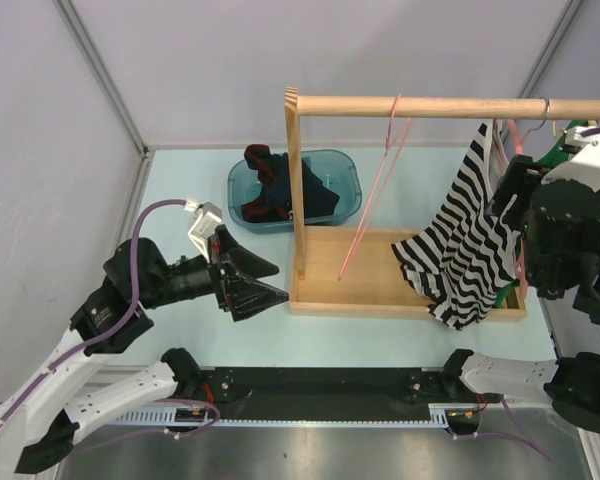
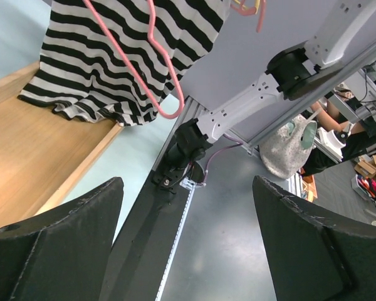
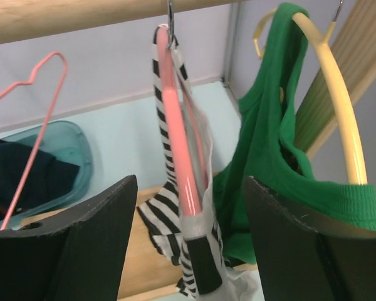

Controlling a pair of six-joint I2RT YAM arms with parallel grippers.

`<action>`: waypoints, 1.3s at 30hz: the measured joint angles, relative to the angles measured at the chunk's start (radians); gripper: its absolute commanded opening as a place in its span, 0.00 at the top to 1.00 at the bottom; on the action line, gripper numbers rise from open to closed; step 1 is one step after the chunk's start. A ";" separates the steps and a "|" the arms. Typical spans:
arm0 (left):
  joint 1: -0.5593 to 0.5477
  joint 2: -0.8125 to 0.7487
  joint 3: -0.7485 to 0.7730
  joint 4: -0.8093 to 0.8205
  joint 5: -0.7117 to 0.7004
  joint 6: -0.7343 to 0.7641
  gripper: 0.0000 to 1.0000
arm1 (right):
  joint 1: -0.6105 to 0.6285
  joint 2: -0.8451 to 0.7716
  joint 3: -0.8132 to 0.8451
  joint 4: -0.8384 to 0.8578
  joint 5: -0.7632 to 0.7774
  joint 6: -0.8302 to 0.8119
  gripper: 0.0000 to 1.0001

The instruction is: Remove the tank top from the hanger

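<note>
**Getting the striped top's strap off the hanger shoulder**

The striped tank top hangs on a pink hanger hooked over the wooden rail. Its hem trails into the rack's base tray. The right hand is spread wide and holds nothing; its jaws stand one on each side of the hanger's shoulder and the strap draped over it. The left hand is also wide open and empty. It sits over the worktop, well apart from the garment and left of the rack.

The step in hand looks like taking hold of the strap. To do it well, close on fabric alone, a little below the top of the shoulder, so the pink wire is not pinched along with it. Then draw the strap outward and down off the hanger's end, not straight down, which would only drag the hook along the rail.

A green tank top on a yellow hanger hangs just beside the right finger, so keep that finger out of its folds. The left hand could come in to steady the hanger or take the far strap.
</note>
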 measured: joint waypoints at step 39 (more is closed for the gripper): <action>-0.367 0.057 0.060 0.035 -0.098 0.028 0.15 | -0.574 0.072 -0.028 0.085 -0.674 -0.083 1.00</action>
